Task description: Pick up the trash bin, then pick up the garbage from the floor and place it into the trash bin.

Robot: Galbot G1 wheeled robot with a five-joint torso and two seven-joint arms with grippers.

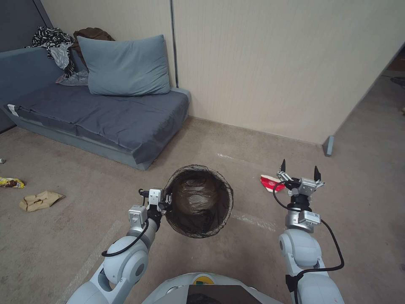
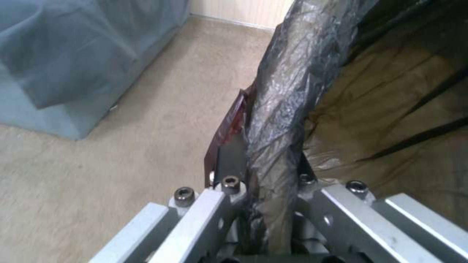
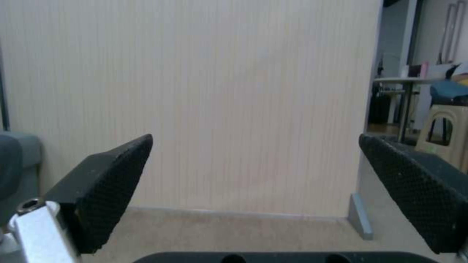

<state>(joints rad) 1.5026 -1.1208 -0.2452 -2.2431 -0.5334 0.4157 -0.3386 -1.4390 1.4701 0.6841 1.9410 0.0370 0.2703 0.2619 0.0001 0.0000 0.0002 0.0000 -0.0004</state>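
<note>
Carpeted floor [image 1: 63, 236] beside a grey sofa [image 1: 105, 114]: bin held up, litter waiting.

Trash bin [image 1: 198, 202] hangs clamped at its bag-covered rim by the left gripper [image 1: 168, 202]; it looks light, the liner slippery. Crushed cup [image 1: 270, 183] lies under the right gripper [image 1: 300, 171], fingers apart.

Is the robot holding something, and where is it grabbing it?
The left hand is shut on the trash bin, pinching its bag-covered rim. The right hand is open, holding nothing.

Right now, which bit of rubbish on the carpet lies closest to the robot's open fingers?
The red-and-white crushed cup, just beside the right gripper. The brown paper bag and yellow wrapper lie far off left.
</note>
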